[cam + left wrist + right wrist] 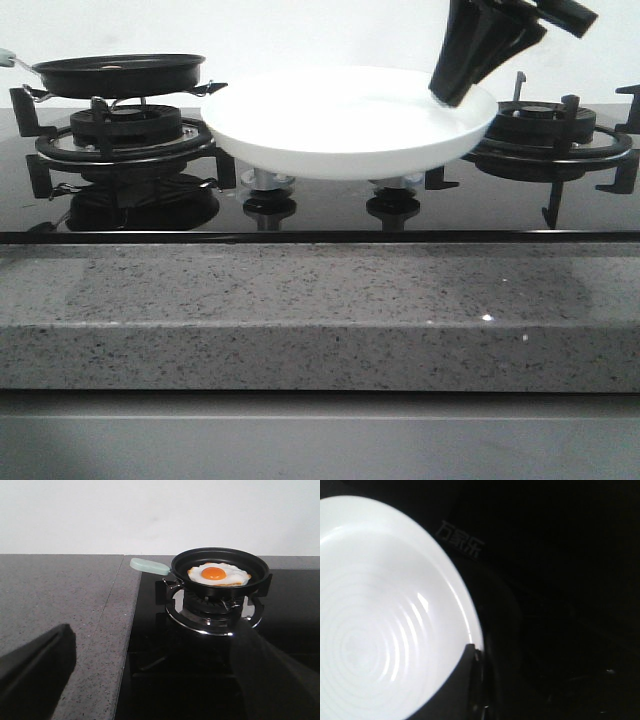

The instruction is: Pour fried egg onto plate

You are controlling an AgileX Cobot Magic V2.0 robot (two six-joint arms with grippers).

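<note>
Hiding one fingertip behind the plate (350,130) rim, right gripper (455,95).

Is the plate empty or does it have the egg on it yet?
Empty. The plate shows bare white; the fried egg lies in the frying pan on the burner.

Both the right claw (455,95) and left claw (150,680) have matte black, tapered fingers.

We get a blown-out plate (350,125), glare streaks on its inside, a near-black right wrist view, and blurry left gripper fingers (35,672).
</note>
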